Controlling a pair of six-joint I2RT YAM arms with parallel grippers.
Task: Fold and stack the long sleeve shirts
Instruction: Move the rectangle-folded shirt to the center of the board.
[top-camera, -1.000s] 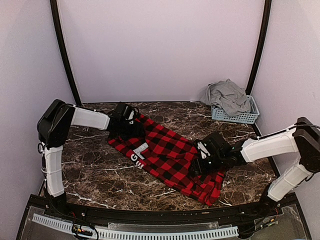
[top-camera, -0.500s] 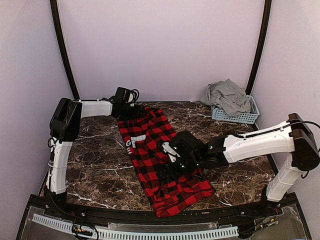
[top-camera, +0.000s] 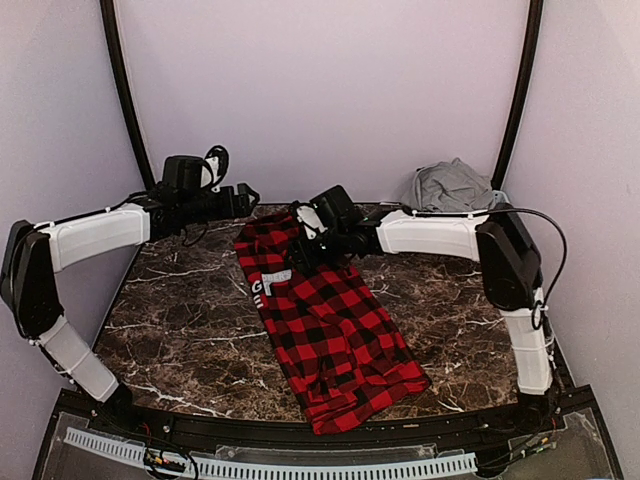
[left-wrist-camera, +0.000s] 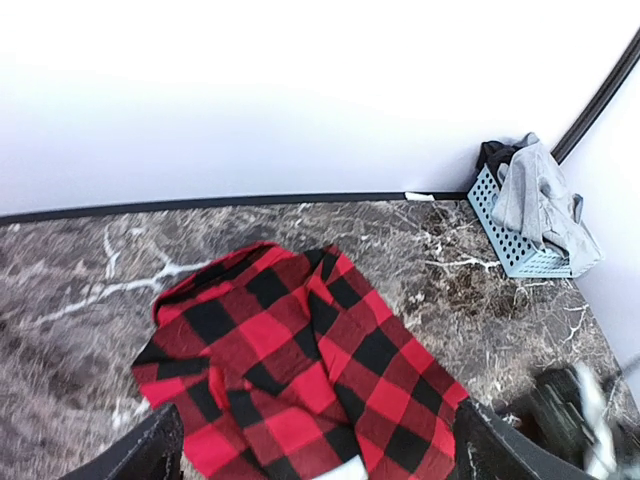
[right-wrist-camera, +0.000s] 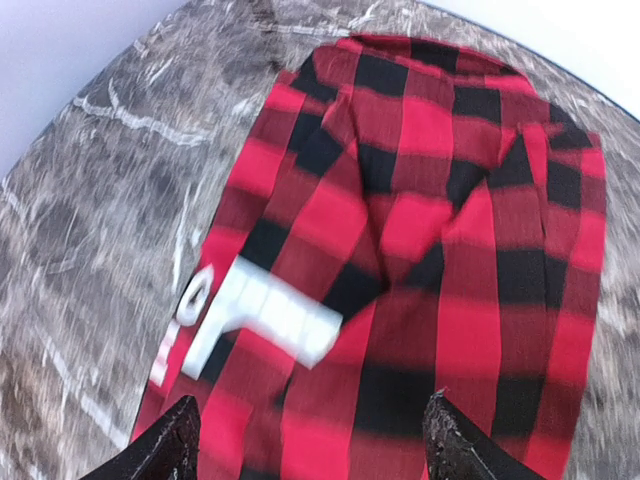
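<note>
Hovering over checked shirt (top-camera: 335, 330), right end effector (top-camera: 301, 250), jaws apart

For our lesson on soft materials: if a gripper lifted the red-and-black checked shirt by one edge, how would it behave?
Probably floppy: the checked shirt shows soft folds at its far end. Pushed, it would likely bunch, being thin cloth lying flat.

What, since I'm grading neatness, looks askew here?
The red-and-black buffalo-check shirt lies diagonally across the dark marble table, its far end rumpled; the light grey shirt spills over the pale blue slatted basket.
</note>
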